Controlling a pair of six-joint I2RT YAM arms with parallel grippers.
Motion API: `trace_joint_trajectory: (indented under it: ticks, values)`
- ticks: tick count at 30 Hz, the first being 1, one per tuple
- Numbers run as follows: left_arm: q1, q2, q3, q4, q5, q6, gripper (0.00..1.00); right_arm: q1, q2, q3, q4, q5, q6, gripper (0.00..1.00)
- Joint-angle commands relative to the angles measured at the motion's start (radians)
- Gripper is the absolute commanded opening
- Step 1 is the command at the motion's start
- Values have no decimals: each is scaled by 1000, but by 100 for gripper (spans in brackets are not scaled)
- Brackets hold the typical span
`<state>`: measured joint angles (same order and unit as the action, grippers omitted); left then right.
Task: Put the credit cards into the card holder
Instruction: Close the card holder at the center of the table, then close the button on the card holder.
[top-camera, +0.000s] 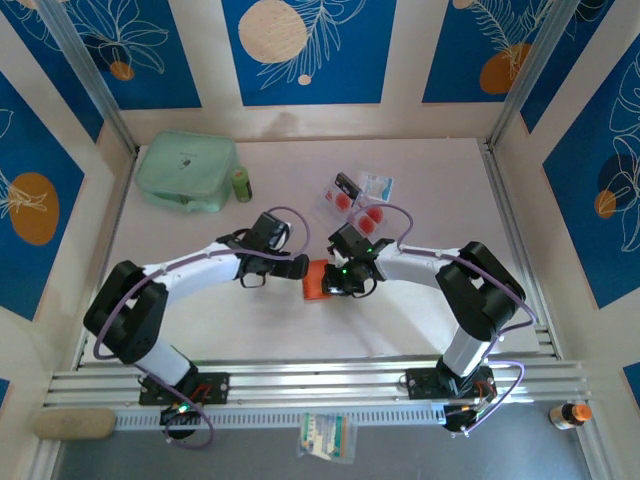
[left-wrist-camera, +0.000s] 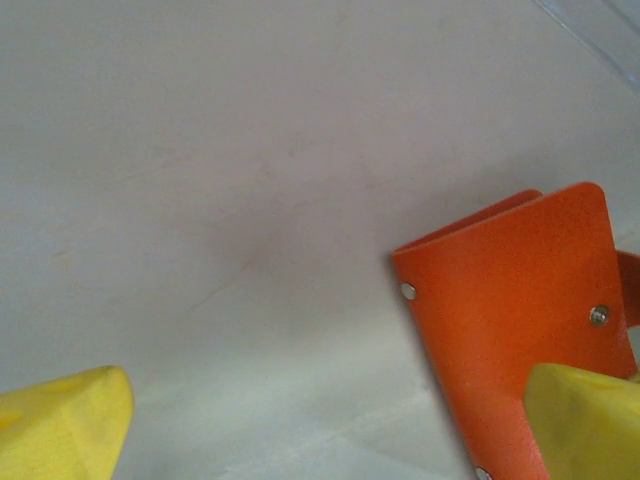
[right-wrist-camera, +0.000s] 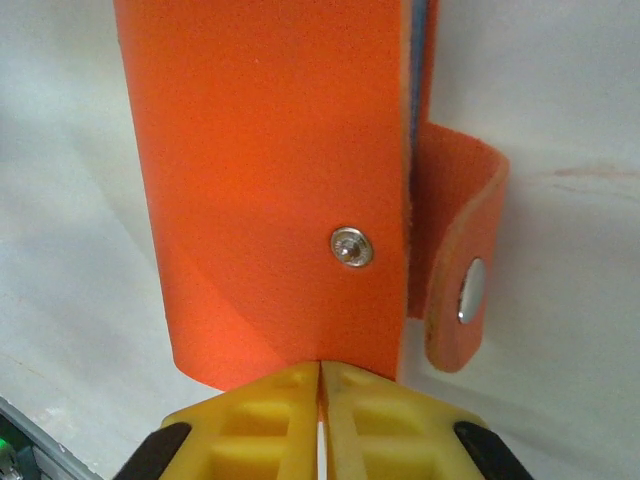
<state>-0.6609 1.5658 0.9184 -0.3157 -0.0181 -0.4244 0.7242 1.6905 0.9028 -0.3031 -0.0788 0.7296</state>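
The right gripper (right-wrist-camera: 320, 378) is shut at the thin edge of the holder (right-wrist-camera: 270, 180), probably light and bendy; the left gripper (left-wrist-camera: 325, 425) is wide open.

This is a robot test cell in a lab. A left arm (top-camera: 190, 268) and a right arm (top-camera: 440, 265), both white, are bolted to aluminium rails (top-camera: 320, 378) at the near edge of a plain white bench (top-camera: 300, 335), and purple cables (top-camera: 522, 372) loop near their bases. Aluminium posts (top-camera: 88, 75) frame the space. The walls are flat panels (top-camera: 300, 50) printed with blue leaf patterns and orange discs, like a backdrop. A few small props lie on the bench: a card holder (top-camera: 316, 280), credit cards (top-camera: 360, 205) and a green pouch (top-camera: 187, 170)
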Motion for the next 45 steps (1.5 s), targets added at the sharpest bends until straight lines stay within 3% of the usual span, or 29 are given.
trace_joint_trajectory:
  ticks: [1, 16, 26, 38, 45]
  values:
    - [-28, 36, 41, 14, 18, -1, 100, -6, 4, -22, -4, 6, 13, 10]
    - [-89, 140, 67, -15, -70, 16, 100, -21, -38, -25, -13, -11, 13, 10]
    - [-121, 203, 94, -118, -208, 28, 100, -139, -186, -29, -96, -13, -30, 11]
    - [-152, 237, 106, -146, -255, 36, 100, -168, -113, 26, -120, -47, -78, 27]
    - [-153, 226, 94, -140, -256, 36, 100, -140, -60, 70, -119, -48, -80, 29]
